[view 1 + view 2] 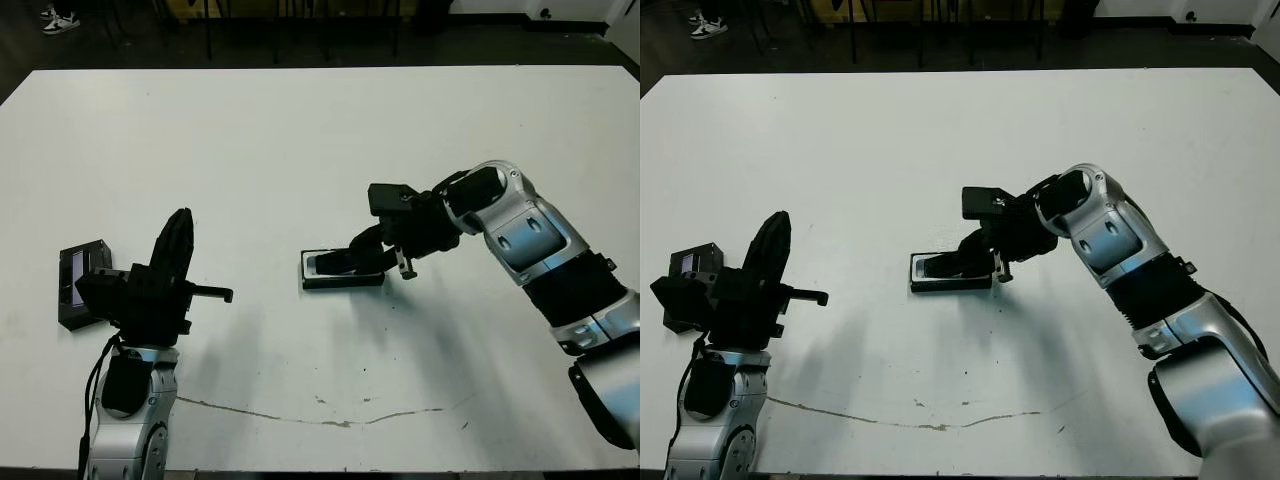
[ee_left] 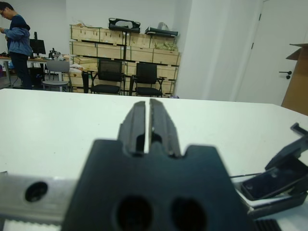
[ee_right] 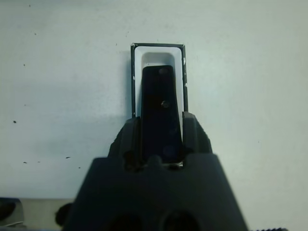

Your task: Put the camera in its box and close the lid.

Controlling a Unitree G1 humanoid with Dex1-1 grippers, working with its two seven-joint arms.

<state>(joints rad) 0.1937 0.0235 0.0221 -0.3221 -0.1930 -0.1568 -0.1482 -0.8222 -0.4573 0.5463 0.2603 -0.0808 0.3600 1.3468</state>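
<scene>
Camera (image 3: 161, 113), its near end hidden between the right gripper (image 1: 372, 255) fingers clamped on it, lies partly in the white-lined box (image 3: 138, 72) at mid-table, while the left gripper (image 2: 147, 127), nearly closed and empty, half hides the lid (image 1: 80, 283) at far left.

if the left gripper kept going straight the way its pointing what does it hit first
Probably nothing: ahead of the left gripper lies only bare table. The box sits off to one side of that line, though depth is unclear.

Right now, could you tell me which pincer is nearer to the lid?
Left. The left pincer is raised right beside the lid at the table's left side; the right pincer is at the box mid-table, gripping the camera.
</scene>
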